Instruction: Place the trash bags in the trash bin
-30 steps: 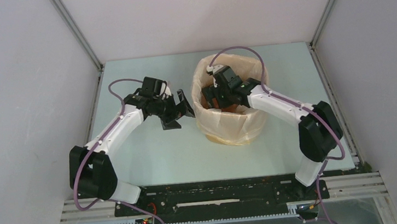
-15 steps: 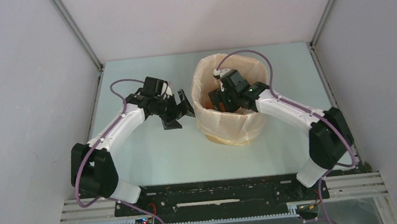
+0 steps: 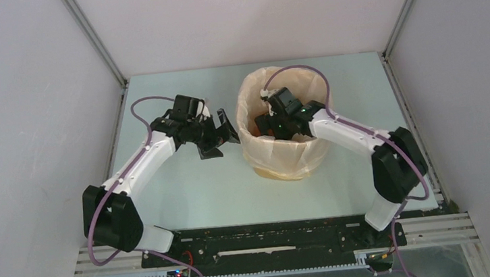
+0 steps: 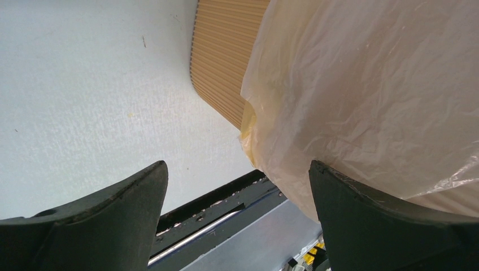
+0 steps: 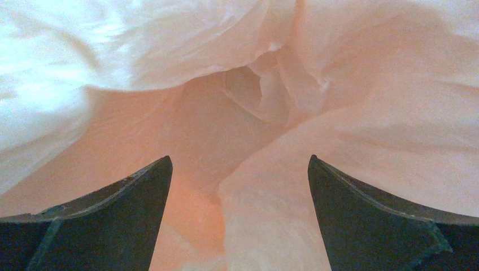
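While my right gripper (image 5: 239, 158) hangs down inside the mouth of the trash bin (image 4: 226, 56), its 2 fingers (image 5: 107, 220) stand wide apart and nothing is pinched between them. Ahead of them, in my right wrist view, I see only soft, crumpled folds of the trash bag (image 3: 284, 154), glowing pale peach. The folds close toward a small hollow in the middle.

My left gripper (image 4: 238, 163) is outside the bin, just beside its left wall and above the table (image 3: 187, 198). Its jaws are also spread wide and hold nothing. In my left wrist view the bag bulges out right next to my right-hand finger (image 4: 384, 226). I cannot tell whether the plastic actually touches that finger.

The bin stands upright on the table, a little right of centre and towards the far side. The bag lines its inside. It is folded out over the rim all the way round and hangs down over most of the outer wall. From above, only a thin strip of yellow-orange shows at the foot of the bin. From my left wrist, the ribbed wall is bare below the bag's loose hem
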You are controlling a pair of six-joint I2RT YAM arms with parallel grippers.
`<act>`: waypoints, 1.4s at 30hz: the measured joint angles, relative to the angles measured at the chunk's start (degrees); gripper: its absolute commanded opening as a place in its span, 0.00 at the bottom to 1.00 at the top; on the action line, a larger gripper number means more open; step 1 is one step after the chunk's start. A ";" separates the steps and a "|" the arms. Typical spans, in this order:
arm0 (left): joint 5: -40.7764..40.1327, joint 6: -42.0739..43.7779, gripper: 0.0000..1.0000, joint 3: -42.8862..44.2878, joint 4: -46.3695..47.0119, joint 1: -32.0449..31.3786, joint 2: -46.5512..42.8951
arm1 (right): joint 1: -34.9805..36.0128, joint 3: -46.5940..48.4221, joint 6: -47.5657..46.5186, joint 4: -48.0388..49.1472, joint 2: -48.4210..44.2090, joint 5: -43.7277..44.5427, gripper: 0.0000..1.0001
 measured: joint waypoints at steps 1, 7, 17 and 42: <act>-0.09 -0.02 1.00 0.00 -0.02 0.00 0.00 | 0.02 0.02 0.00 -0.74 -1.90 0.26 0.99; -0.11 -0.85 1.00 0.00 0.28 -0.17 0.11 | 0.02 4.13 0.09 -5.22 -9.49 1.86 0.99; -0.35 -2.05 1.00 0.00 0.35 -0.92 0.11 | 0.11 14.71 1.77 -14.97 -18.69 2.95 0.99; -6.14 -11.56 0.99 -9.53 2.34 -3.85 -16.98 | -0.50 3.41 14.29 -39.69 -61.90 7.82 1.00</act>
